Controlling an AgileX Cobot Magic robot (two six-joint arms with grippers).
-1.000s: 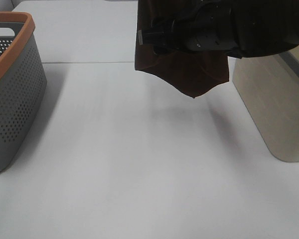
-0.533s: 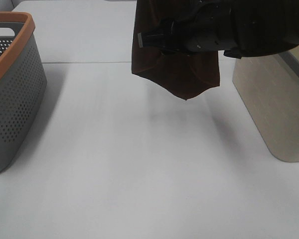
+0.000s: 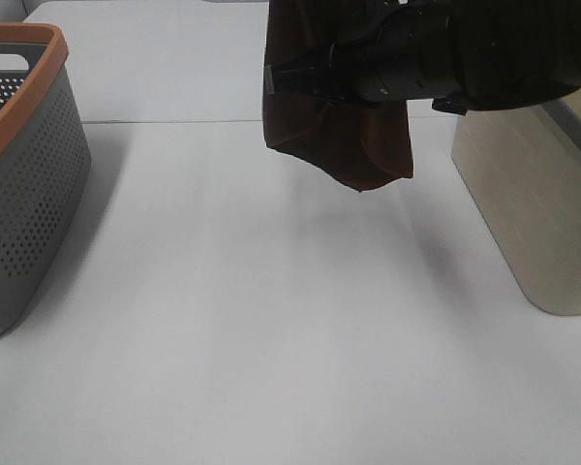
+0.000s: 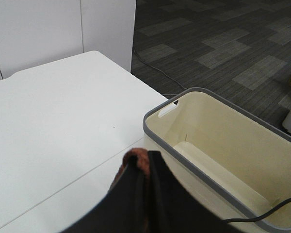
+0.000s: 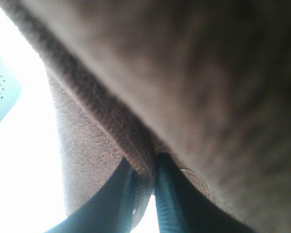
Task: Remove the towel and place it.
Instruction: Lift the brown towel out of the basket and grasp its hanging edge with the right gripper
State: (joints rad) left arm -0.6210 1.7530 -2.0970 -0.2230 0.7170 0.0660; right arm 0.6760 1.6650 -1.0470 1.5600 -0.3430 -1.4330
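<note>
The towel (image 3: 344, 140), dark reddish-brown, hangs in the air above the far middle of the table, its lowest corner pointing down. My right gripper (image 3: 274, 77) reaches in from the right and sits across the cloth. In the right wrist view the towel (image 5: 194, 82) fills the frame, and the right gripper (image 5: 146, 175) pinches its hem between narrow-set fingers (image 5: 167, 194). My left gripper (image 4: 141, 162) is shut on a fold of the towel (image 4: 138, 158), high above the beige basket. The left gripper is outside the exterior view.
A grey perforated basket with an orange rim (image 3: 24, 73) stands at the left edge of the white table (image 3: 271, 339). A beige basket with a grey rim (image 3: 533, 213) stands at the right, and its inside (image 4: 218, 160) holds nothing. A dark cable (image 4: 262, 213) crosses its near rim.
The right gripper's jaws have come together on the towel's edge. The hanging cloth has drawn in narrower, its right side shifting left.
</note>
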